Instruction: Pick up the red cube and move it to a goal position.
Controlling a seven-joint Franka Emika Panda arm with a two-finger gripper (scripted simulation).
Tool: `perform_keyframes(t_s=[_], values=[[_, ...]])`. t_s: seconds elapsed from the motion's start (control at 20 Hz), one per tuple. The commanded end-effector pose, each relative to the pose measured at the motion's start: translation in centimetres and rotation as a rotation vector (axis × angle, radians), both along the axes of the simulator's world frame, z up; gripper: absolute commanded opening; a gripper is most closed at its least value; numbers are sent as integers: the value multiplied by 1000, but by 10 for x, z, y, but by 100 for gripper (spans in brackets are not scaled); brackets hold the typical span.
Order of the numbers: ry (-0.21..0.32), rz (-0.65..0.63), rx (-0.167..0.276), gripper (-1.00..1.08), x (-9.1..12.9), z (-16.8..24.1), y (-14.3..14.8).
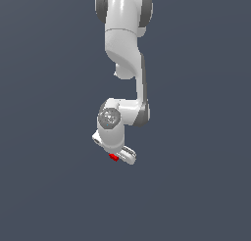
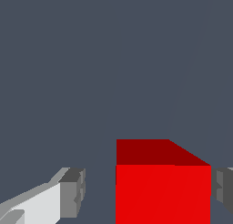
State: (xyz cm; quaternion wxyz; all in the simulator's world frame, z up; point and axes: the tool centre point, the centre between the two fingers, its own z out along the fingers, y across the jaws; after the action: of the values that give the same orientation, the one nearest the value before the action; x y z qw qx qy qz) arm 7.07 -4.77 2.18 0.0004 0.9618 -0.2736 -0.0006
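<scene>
One red cube (image 2: 163,191) is present: plain, matte, bright red on the lit face and darker red on the face above it, with sharp edges. It sits between the two grey finger pads (image 2: 75,193) of the single gripper (image 2: 148,193). One pad is just beside the cube, the other stands off with a clear gap, so the jaws are apart, not clamped. In the exterior view the cube (image 1: 113,157) peeks out at about seven o'clock from the white gripper (image 1: 122,156), much smaller than it.
</scene>
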Motion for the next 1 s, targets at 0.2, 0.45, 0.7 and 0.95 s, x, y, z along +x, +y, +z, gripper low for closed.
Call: perform_keyframes(t_s=[0.2,0.45,0.7,0.95], values=[[-1,-9,0,-100,2,-2,0],[-1,-9,0,-100,2,-2,0],[-1,-9,0,-100,2,0,0],[-1,-10,0,-100,5,18,4]])
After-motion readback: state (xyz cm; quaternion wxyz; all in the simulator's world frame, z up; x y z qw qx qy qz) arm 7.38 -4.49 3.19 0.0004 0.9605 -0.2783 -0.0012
